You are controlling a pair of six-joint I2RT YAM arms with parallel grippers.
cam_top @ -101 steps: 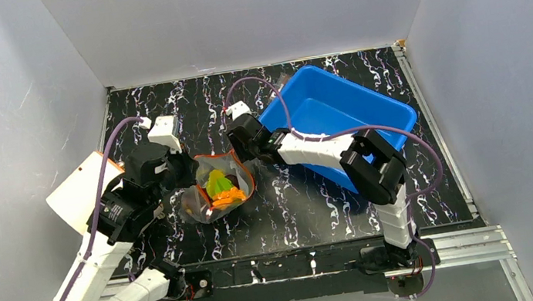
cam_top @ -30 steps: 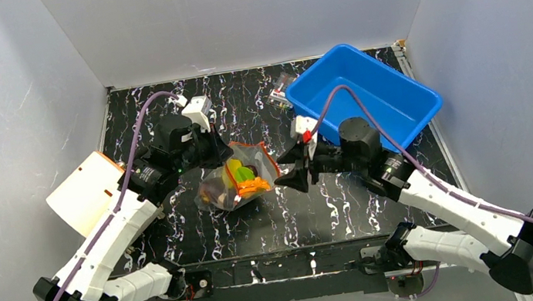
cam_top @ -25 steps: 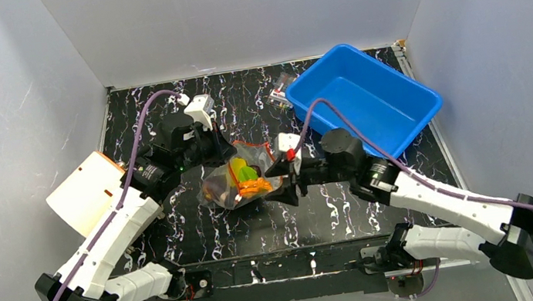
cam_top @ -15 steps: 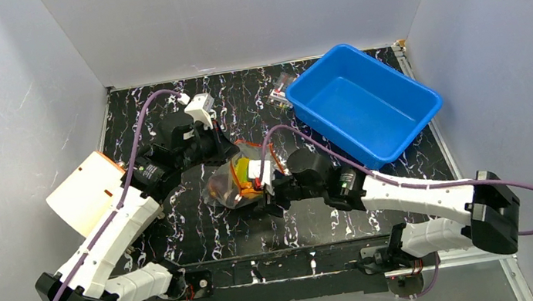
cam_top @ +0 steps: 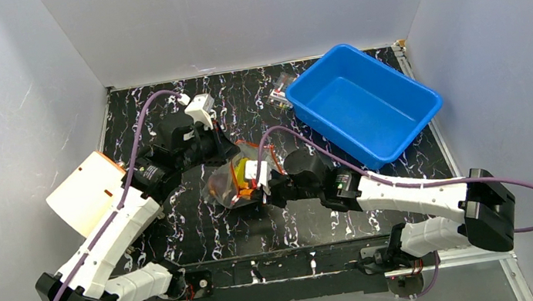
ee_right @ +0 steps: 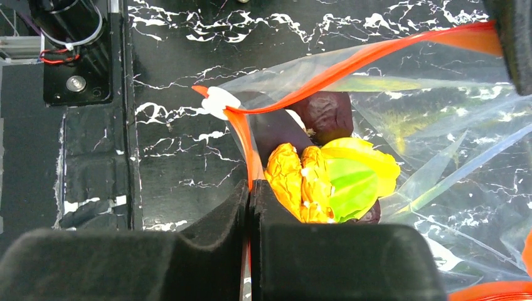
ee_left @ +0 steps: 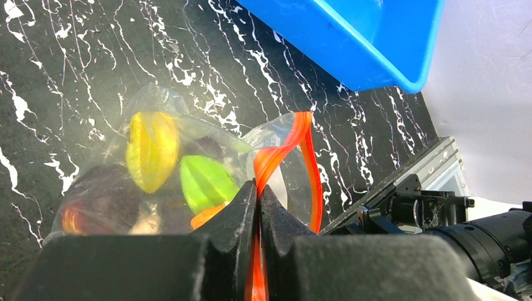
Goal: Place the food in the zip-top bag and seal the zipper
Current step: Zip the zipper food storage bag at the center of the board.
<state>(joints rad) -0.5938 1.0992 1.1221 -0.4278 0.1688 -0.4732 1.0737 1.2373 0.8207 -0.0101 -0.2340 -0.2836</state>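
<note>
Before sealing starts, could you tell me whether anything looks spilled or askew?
Nothing has spilled; the food sits inside the zip-top bag. Only the zipper looks odd: it gapes in a loop between the left pincer and right pincer pinching it.

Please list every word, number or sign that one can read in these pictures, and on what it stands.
No text can be read.
The white tab on the zip-top bag: no print shows.
The small packet beside the blue bin: too small to read.
</note>
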